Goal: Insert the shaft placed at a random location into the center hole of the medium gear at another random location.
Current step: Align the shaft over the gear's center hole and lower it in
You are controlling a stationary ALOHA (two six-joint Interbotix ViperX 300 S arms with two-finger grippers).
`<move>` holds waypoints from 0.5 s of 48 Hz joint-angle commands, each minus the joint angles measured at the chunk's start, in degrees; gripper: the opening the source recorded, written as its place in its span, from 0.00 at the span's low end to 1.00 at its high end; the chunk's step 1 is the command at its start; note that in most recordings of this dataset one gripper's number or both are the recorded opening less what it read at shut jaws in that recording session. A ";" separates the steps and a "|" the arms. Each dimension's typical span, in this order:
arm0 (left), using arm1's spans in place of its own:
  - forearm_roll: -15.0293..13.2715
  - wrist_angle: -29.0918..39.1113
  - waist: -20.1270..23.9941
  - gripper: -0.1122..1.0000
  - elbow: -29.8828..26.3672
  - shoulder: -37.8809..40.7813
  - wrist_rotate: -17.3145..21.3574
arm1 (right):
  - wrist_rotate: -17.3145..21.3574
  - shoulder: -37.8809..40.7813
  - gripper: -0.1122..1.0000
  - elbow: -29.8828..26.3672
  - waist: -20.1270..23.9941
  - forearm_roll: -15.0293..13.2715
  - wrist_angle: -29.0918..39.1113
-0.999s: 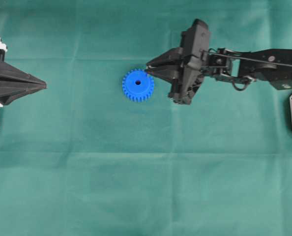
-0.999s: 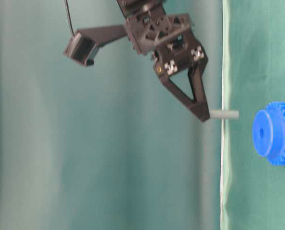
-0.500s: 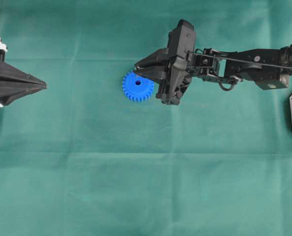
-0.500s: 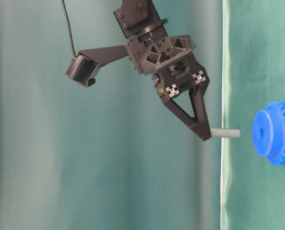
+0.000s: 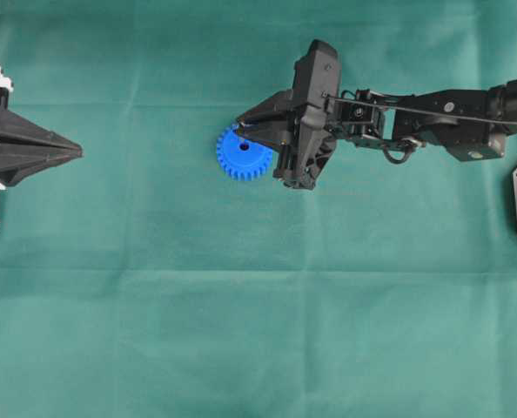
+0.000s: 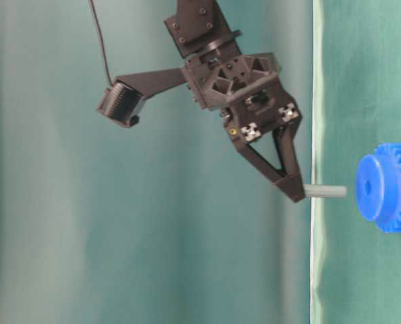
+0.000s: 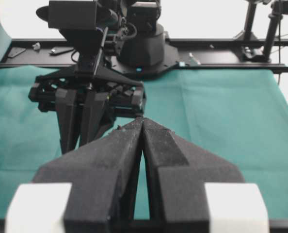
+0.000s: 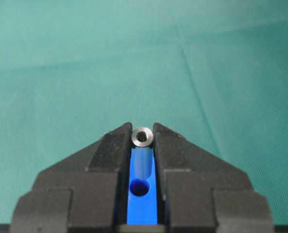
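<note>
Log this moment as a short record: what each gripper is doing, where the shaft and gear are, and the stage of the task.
right gripper: shut on the shaft, above the gear
shaft: held at one end, free end pointing at the gear, not yet touching it
medium gear: flat on the green cloth
center hole: empty
left gripper: shut, empty, apart from the gear
stage: insertion not yet done

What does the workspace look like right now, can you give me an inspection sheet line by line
Surface: green cloth, creased.
Job's things: blue gear flat on the cloth; metal pin held above it, its tip short of the gear's hole.
Clutter: nothing seen.
Grippers: right gripper shut on the pin; left gripper shut, empty, far from the gear.
Cables: black cable by the right wrist.
Surroundings: green backdrop.
</note>
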 commanded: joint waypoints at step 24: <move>0.09 -0.44 0.09 0.10 -1.32 0.35 0.00 | 0.35 2.02 0.22 -1.41 0.18 0.26 -0.18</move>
